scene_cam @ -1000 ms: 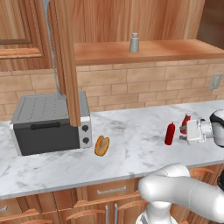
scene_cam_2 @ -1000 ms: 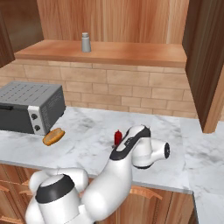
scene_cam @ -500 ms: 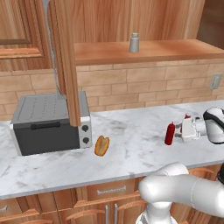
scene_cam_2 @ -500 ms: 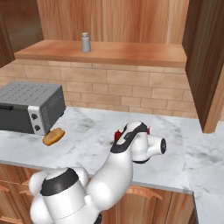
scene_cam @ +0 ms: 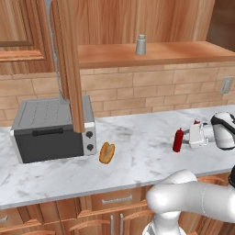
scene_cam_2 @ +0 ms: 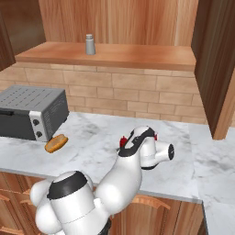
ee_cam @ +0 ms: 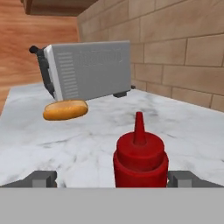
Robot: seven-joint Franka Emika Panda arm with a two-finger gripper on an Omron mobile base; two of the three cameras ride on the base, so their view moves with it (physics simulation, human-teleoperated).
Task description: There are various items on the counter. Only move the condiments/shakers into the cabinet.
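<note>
Standing on cabinet shelf (scene_cam: pixel 160 54): grey shaker (scene_cam: pixel 141 45).

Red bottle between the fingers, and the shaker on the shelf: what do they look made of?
Red bottle: probably glossy plastic, judging by its smooth, evenly red body and moulded cone nozzle. Shaker: possibly brushed metal, being matte grey with a narrower cap, though too small to be sure. It stands on the wooden shelf.

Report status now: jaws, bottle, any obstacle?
Jaws open either side of red bottle. Bottle upright on counter, not gripped. Shaker on shelf. Bun beyond, not blocking.
</note>
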